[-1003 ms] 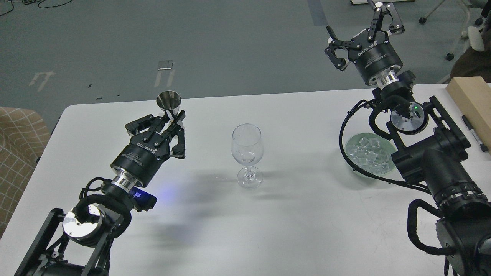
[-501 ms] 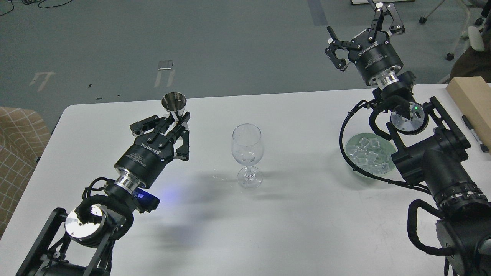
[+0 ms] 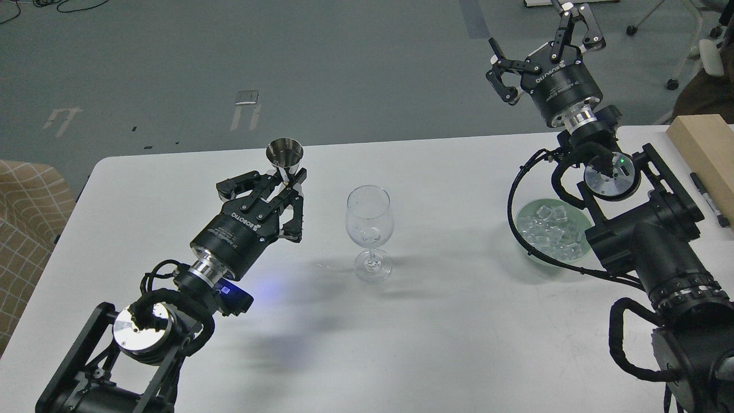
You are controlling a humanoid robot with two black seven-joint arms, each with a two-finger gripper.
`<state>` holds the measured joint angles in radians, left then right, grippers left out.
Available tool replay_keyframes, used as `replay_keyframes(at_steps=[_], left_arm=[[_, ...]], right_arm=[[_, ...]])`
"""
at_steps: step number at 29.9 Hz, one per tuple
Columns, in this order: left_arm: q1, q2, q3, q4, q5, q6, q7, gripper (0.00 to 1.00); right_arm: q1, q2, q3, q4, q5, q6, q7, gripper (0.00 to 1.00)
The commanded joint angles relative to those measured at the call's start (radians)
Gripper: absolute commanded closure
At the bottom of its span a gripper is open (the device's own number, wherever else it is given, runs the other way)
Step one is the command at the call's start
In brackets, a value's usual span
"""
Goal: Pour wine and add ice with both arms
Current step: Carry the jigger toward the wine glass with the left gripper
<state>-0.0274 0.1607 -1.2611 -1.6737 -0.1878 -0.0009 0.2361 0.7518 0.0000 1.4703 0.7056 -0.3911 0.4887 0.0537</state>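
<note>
A clear wine glass (image 3: 369,229) stands upright in the middle of the white table (image 3: 436,344). My left gripper (image 3: 285,182) is shut on a small steel jigger cup (image 3: 284,156), held upright above the table, left of the glass. My right gripper (image 3: 539,43) is open and empty, raised beyond the table's far edge. Ice cubes (image 3: 551,230) lie in a pale green glass bowl (image 3: 533,252) at the right, partly hidden by my right arm.
A light wooden block (image 3: 705,146) lies at the table's right edge with a black marker pen (image 3: 710,201) beside it. A tan checked chair (image 3: 26,218) stands left of the table. Grey floor lies beyond.
My left gripper has carried the steel cup to the right, closer to the wine glass. The right arm has not moved.
</note>
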Motion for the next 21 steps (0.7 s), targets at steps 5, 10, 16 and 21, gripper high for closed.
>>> replay_keyframes(at_steps=[5,10,16,21], left_arm=[[-0.028,-0.001,0.011,0.0,0.011,0.015,0.0,0.79],[-0.039,-0.001,0.014,0.0,0.021,0.021,0.0,0.79],[-0.049,-0.003,0.045,0.003,0.083,0.021,0.0,0.79],[-0.051,-0.001,0.048,0.003,0.088,0.021,0.0,0.79]], right_arm=[[0.006,0.0,0.001,0.0,0.0,0.0,0.0,0.0],[0.006,0.0,0.001,0.0,0.0,0.0,0.0,0.0],[0.008,0.0,0.001,0.0,0.0,0.0,-0.002,0.0],[0.008,0.0,-0.001,0.0,0.0,0.0,-0.002,0.0]])
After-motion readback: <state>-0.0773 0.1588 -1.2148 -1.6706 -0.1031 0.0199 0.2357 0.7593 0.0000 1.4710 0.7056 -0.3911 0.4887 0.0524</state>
